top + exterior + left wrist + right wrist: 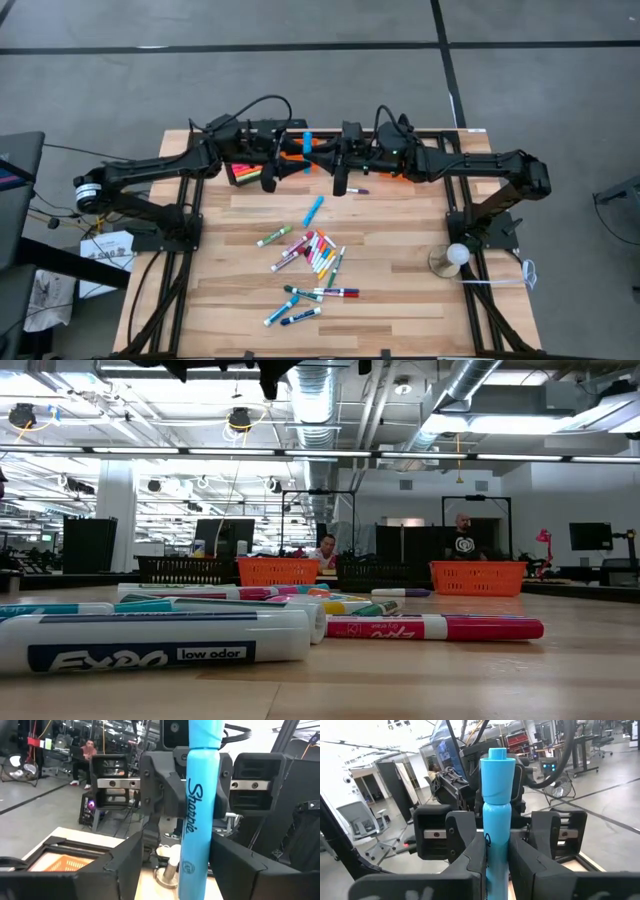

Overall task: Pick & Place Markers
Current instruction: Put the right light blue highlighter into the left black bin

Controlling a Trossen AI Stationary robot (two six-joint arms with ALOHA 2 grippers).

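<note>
**Blue marker held between two facing grippers**

We see both arms meeting above the far side of the table (pixel 400 300), beside the orange basket (pixel 292 155). The right gripper (pixel 496 857) is clenched on a light blue marker (pixel 496 810), which stands upright between its fingers (pixel 470 862). In the left wrist view the same blue marker (pixel 200 805) rises in front of the right gripper's body, and the left gripper (pixel 172 870) has its fingers (pixel 125 865) spread to either side of the marker, apart from it: about to close on it. From above, the marker's tip (pixel 307 139) shows just between the two grippers, near the basket.

Most of the other markers (pixel 310 255) lie loose on the wood, well apart from the basket toward the table's near side, with one blue marker (pixel 313 210) closer to the basket than that pile.
</note>
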